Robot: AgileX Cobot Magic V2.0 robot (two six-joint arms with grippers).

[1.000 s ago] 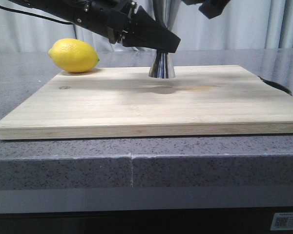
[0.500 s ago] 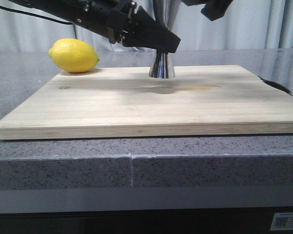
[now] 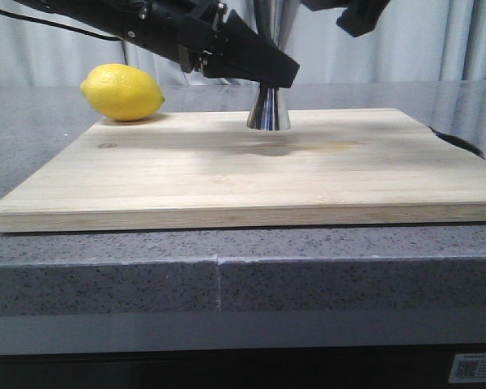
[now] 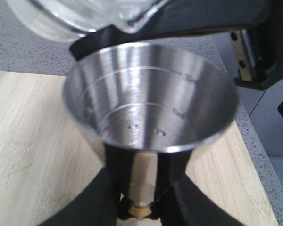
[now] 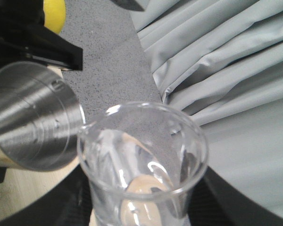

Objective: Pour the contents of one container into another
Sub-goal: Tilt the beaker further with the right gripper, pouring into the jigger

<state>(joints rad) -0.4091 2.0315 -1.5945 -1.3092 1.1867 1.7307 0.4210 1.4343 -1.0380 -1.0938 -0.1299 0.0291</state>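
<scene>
The steel jigger [image 3: 268, 110] stands upright on the wooden board [image 3: 251, 174] at its far middle. My left gripper [image 4: 139, 207] is shut on its narrow waist, just above the gold band [image 4: 140, 213]. The jigger's upper cup [image 4: 151, 113] faces the wrist camera with a few droplets near its bottom. My right gripper [image 5: 141, 209] is shut on the clear glass beaker [image 5: 141, 160] and holds it tilted, its lip [image 4: 132, 23] right over the cup's far rim. In the front view the right gripper [image 3: 360, 14] shows only at the top edge, and the beaker is out of sight.
A yellow lemon [image 3: 122, 91] lies on the board's far left corner. Grey curtains [image 5: 226, 70] hang behind the counter. A dark object [image 3: 458, 142] peeks out past the board's right edge.
The right gripper has shifted very slightly at the top of the front view. The left arm, jigger and lemon have stayed put.
</scene>
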